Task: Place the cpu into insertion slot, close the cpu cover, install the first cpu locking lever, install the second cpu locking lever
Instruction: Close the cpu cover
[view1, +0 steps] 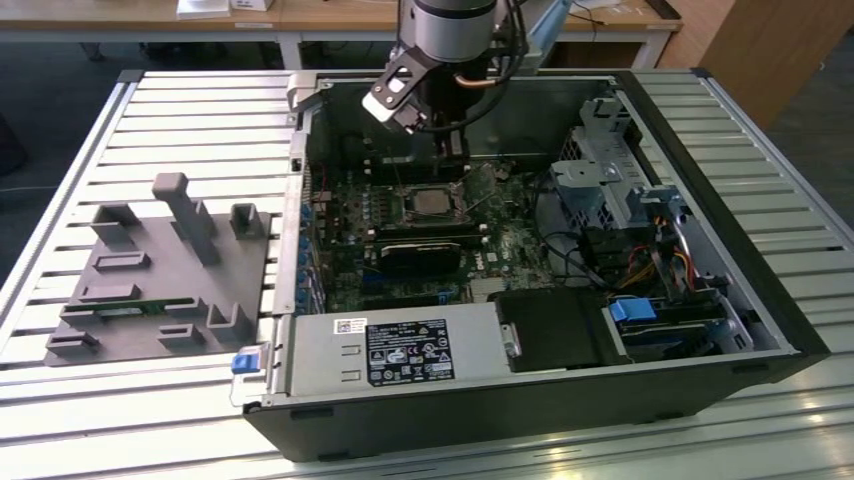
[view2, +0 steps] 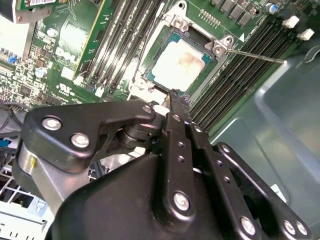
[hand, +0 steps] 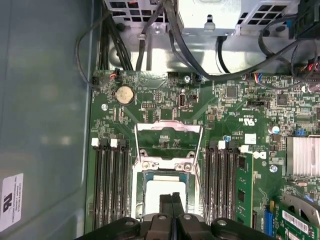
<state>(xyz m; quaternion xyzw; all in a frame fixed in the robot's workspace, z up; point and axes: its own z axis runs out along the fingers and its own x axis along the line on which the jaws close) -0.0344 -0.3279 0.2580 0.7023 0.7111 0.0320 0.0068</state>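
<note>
Black steel computer case (view1: 534, 400) lies open, green motherboard (hand: 165, 95) inside. Silver-rimmed square insertion slot (view2: 172, 21) holds the silvery-grey flat cpu (view2: 182, 62). Thin silver cpu cover frame (hand: 167, 127) stands raised, beyond the chip from the black gripper (hand: 172, 202), which hangs over the chip's edge, clenched and empty.

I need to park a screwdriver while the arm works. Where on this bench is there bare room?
Bare table slats lie on the exterior view's right of the case and between the grey fixture and the near edge. Inside the case is crowded: cables, and the gripper over the cpu.
</note>
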